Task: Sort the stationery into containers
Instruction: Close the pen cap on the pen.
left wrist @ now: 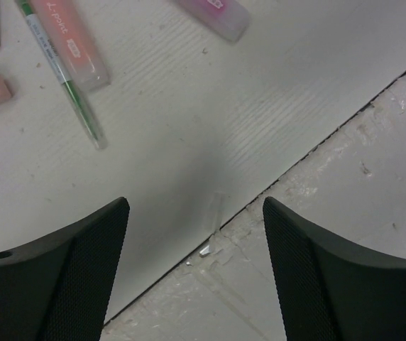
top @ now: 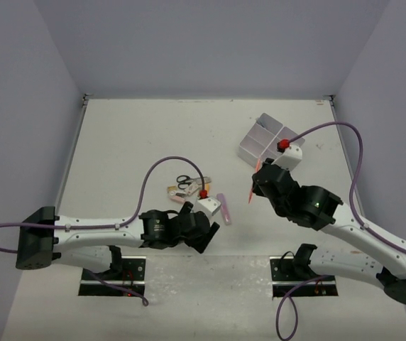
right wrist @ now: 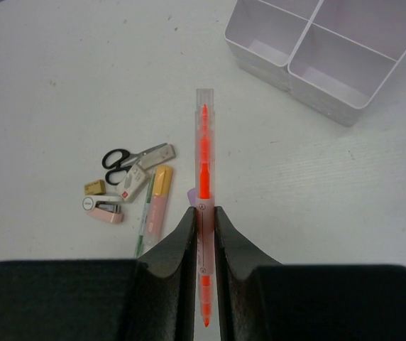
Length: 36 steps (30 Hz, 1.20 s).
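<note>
Left of one box (top: pixel 250 151), one scissors (top: pixel 184 182)

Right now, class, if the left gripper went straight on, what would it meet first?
Likely the bare white mat, near its edge; nothing else lies between the open fingers of the left gripper.

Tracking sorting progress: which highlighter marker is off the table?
The clear-cased orange highlighter, clamped in the right gripper; the peach highlighter and purple highlighter lie on the table.
</note>
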Tool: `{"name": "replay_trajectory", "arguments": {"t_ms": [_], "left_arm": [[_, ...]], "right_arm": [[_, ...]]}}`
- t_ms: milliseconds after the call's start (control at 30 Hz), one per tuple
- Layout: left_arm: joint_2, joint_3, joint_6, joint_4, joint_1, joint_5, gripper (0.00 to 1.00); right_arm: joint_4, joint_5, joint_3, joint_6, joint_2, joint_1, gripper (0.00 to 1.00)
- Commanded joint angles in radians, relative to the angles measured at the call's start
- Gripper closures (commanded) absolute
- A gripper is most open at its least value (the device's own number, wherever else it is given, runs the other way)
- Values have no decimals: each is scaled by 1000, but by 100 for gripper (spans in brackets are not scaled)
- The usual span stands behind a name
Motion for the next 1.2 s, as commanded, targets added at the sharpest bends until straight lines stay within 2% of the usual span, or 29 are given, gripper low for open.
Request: {"name": "replay_trajectory", "arguments": {"t_ms": [0, 33, 133, 233, 733, 1167], "left_arm": [[84, 69, -118, 2, -54, -89, 31], [101, 71, -118, 5, -58, -85, 32], [180, 78, -113, 47, -75, -71, 44], [221, 82, -117, 51, -78, -77, 49], [254, 65, -55, 37, -90, 67, 52], [287, 29, -49, 49, -96, 50, 58]], "right_arm": [[-10, 58, -15, -28, -44, -6, 100], [-10, 60, -18, -28, -49, -6, 100], [-9, 58, -30, -21, -60, -8, 100], [-9, 55, -38, -19, -61, -8, 100], [-9, 70, -48, -10, -53, -17, 100], [5, 57, -58, -1, -53, -19, 100]]}}
